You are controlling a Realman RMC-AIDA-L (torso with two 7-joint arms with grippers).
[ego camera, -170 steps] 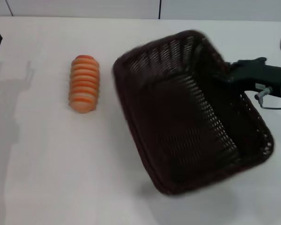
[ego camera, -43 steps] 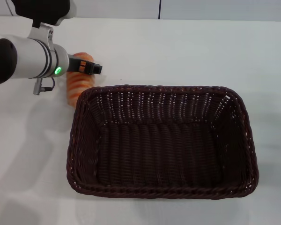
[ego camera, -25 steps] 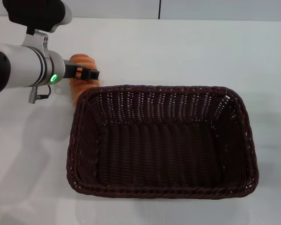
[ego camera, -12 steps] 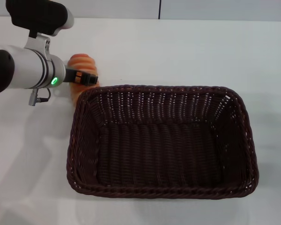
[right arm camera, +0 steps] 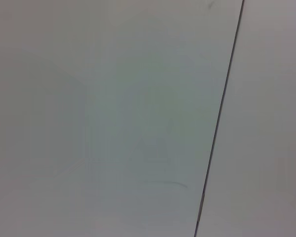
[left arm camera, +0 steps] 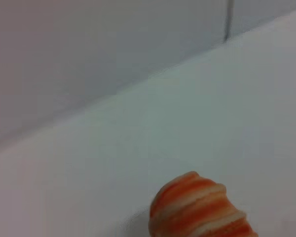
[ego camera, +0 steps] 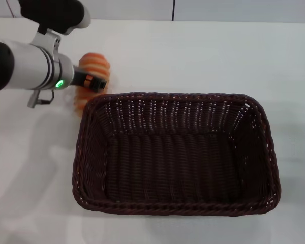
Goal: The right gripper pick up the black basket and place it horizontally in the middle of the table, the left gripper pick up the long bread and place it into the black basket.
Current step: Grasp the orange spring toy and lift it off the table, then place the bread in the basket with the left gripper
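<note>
While pinched by left end effector (ego camera: 94, 83): long bread (ego camera: 93, 71), long axis front-to-back, beside basket (ego camera: 176, 152).

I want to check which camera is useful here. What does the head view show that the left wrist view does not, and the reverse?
Only the head view shows the black basket, lying flat and holding nothing, and the left pincer on the long bread beside the basket's far left corner. Only the left wrist view shows one rounded end of the bread close up. Both share the bread and the white table.
</note>
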